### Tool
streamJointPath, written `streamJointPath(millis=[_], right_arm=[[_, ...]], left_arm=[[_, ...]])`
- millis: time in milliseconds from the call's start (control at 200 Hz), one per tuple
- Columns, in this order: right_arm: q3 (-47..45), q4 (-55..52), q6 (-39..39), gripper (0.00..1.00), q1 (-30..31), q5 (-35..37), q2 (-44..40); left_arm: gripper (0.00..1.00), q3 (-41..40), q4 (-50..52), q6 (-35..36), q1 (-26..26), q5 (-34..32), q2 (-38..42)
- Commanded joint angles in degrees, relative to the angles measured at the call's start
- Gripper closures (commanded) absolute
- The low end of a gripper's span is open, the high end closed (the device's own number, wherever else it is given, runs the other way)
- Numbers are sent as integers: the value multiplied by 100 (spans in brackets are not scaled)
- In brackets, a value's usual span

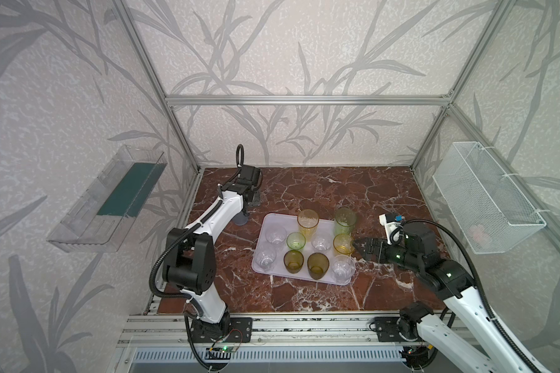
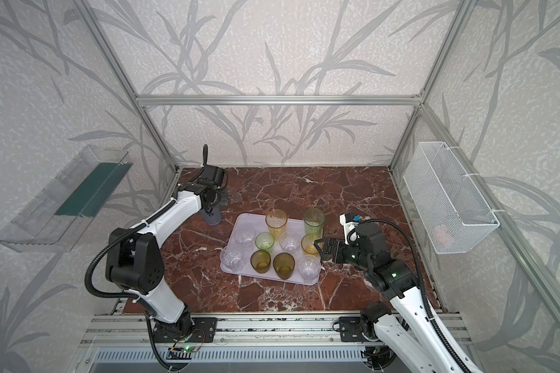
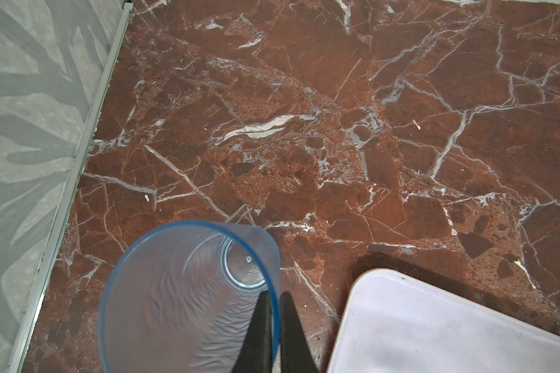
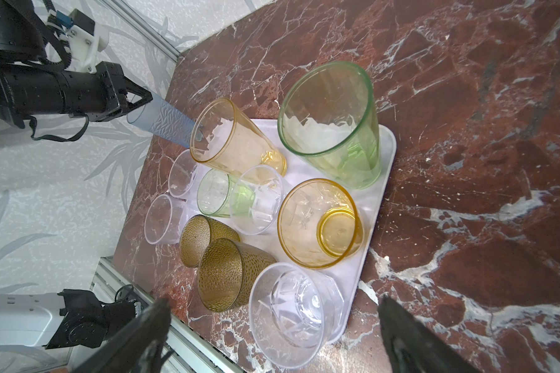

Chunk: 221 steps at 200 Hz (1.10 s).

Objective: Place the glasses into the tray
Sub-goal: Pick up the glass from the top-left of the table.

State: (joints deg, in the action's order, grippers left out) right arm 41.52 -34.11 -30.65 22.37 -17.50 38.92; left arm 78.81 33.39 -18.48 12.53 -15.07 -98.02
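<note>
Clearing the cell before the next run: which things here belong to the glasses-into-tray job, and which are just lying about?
Job: pale lavender rectangular plastic tray; ten translucent tumblers standing on it; tall grey-blue translucent tumbler outside it, left pincer shut on its rim.
Lying about: clear plastic wall shelf; white wire mesh basket.

No text, label or brand is legible anywhere; faint moulded lettering in the base of the grey-blue tumbler (image 3: pixel 181 300) is too small to read.

white arms (image 1: pixel 214 219), black joints (image 1: pixel 191 258), ribbed cables (image 1: pixel 152 277)
</note>
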Motion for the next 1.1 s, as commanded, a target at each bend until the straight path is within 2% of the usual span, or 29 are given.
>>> streamJointPath(millis=[0,540,755,965,1100], right_arm=[[163,-78,-29,1,-29,54,-42],[147,-26,-48,1,-24,62,20],[154,-17,-37,1,-23,71,47],[149,-38,-37,1,-23,76,38],[140,-68,-28,1,-24,107,20]], left_arm=[[94,161,176,35,-32,-53,-134],[92,177,201,29,-58,-65,-173],[87,181,204,18,-66,-63,-187],[87,231,239,26,-84,-25,-251],[92,252,267,29,-85,1,-270]])
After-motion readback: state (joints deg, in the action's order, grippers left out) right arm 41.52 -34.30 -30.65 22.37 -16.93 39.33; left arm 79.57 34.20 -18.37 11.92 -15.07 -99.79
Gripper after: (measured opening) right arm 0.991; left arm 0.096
